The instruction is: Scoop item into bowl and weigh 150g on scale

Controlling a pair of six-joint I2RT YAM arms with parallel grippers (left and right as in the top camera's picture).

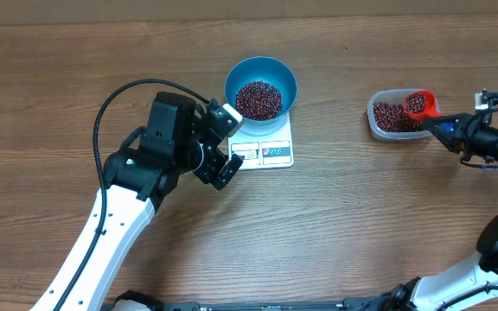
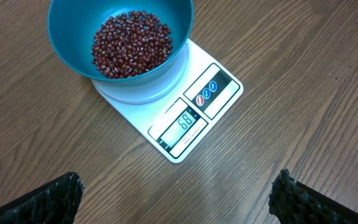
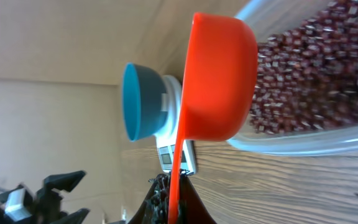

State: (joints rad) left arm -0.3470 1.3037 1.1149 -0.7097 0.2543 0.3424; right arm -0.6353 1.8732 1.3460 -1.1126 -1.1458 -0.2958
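1. Right gripper (image 1: pixel 446 127) is clenched on the handle of the orange scoop (image 1: pixel 420 104); the cup shows a load of beans (image 1: pixel 417 104) and sits over the clear tub (image 1: pixel 387 117); whether it has lifted clear of the pile there, I cannot tell.
2. The target: the blue bowl (image 1: pixel 261 88) sits on the white scale (image 1: pixel 273 152), already part-filled with beans; the display is lit, but I would not trust my reading of the digits.
3. The key relation: the bowl lies well apart from the scoop, off to the right arm's own left across bare table (image 1: pixel 344 216); the scoop's long axis, handle to cup, already points roughly that way, and the wrist view has the bowl just beyond the cup.
4. Left gripper (image 1: pixel 223 145) hovers just beside the scale, jaws spread wide and empty; it is the nearer arm, yet it carries nothing.
5. My call: the carry belongs to the right arm, a level sweep leftward, then a tip over the bowl's rim.
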